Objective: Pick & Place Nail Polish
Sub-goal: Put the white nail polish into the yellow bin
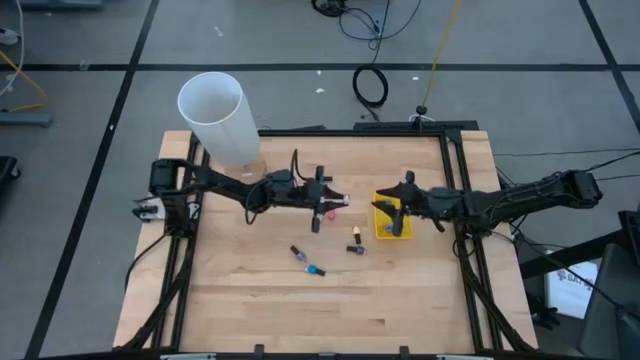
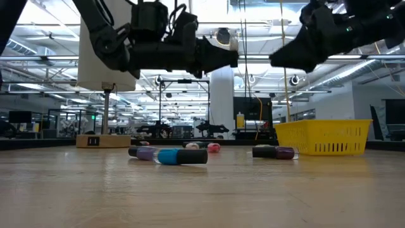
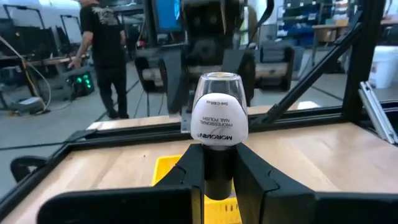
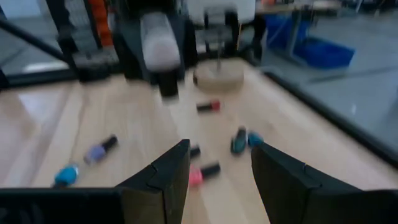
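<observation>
My left gripper [image 1: 336,200] is over the table's middle, shut on a white nail polish bottle [image 3: 219,109], lifted above the table just left of the yellow bin [image 1: 392,220]. My right gripper [image 4: 217,155] is open and empty, over the bin's left side [image 1: 384,207]. Several small bottles lie on their sides on the wood: a pink one [image 1: 326,212], a dark one [image 1: 316,223], a yellow one [image 1: 355,236], a purple one [image 1: 298,253] and a teal one [image 1: 316,270]. My left gripper pinches the bottle's dark cap [image 3: 217,167] between its two fingers. The fingers are level and point toward the table's right edge, across the bottle. The white glass body sticks up above the fingertips, lifted clear of the table.
A big white cylinder [image 1: 216,118] stands at the table's far left corner. A black frame [image 1: 455,180] runs round the table. The yellow bin also shows in the low view [image 2: 326,136]. A person stands in the room beyond the table [image 3: 106,50].
</observation>
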`<state>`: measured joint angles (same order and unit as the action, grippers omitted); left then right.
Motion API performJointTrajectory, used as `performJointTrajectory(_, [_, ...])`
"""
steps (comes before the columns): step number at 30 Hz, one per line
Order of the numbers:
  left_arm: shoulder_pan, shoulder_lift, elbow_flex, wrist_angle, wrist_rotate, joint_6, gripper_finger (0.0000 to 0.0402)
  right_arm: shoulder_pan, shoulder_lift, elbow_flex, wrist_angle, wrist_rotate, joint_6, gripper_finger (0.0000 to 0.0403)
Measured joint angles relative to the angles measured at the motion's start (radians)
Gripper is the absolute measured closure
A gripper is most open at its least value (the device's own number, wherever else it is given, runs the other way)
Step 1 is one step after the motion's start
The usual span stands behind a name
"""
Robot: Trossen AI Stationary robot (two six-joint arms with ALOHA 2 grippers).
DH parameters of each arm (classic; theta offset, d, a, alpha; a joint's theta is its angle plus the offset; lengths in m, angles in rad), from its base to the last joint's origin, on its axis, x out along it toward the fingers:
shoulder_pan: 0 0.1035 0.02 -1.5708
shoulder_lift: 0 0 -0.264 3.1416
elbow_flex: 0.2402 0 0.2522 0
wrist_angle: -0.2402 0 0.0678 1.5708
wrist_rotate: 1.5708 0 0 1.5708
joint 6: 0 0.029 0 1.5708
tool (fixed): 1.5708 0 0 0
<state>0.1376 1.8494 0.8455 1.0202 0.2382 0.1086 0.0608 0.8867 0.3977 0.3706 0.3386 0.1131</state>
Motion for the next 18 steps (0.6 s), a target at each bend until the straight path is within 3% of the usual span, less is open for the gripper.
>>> performJointTrajectory(5, [0.006,0.052,0.042,-0.003,0.007,-0.013,0.0362,0.000,0.019,0.000,0.117,-0.004,-0.055,0.0229])
performJointTrajectory(10, [0.004,0.102,0.111,-0.008,0.077,-0.037,0.0362,0.000,0.100,0.000,0.237,-0.107,-0.085,0.0179])
performJointTrajectory(18, [-0.021,0.142,0.214,-0.072,0.124,-0.034,0.0362,0.000,0.232,0.000,0.400,-0.113,-0.084,0.0117])
